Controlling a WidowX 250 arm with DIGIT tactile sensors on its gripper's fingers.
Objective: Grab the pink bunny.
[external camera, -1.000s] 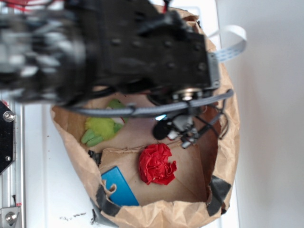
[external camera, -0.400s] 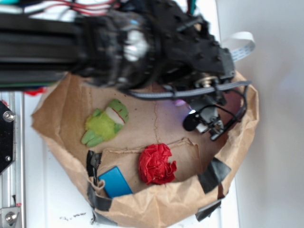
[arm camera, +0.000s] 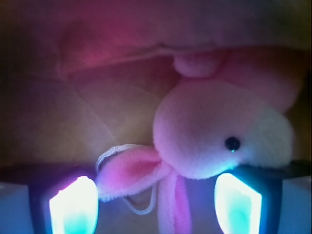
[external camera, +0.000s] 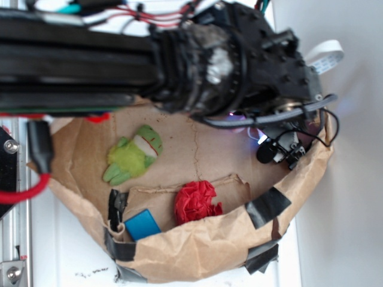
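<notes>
Between the two lit fingers in wrist view sits the pink bunny (arm camera: 214, 141): head w/ white muzzle and dark eye fills center-right, one floppy ear hangs lower left by a thin loop cord (arm camera: 139, 207), brown paper behind it. Gripper (arm camera: 156, 204) stands apart, one glowing pad (arm camera: 74, 207) left of the ear, the other under the muzzle; neither pad clearly presses the plush, so contact can't be told. In ext. view the bunny is hidden under the arm, only a purple glow shows at the bag's far right.

Gripper (external camera: 276, 150) there is at the right edge of the paper bag (external camera: 209, 245), farther right than 0.4 s ago and much farther than 1.0 s ago, when it hung near bag center. Bag rim has shifted too, front wall now hides part of the red paper ball (external camera: 196, 202). Green frog plush (external camera: 133, 154) and blue card (external camera: 142, 224) same spots as before, well apart from gripper.
</notes>
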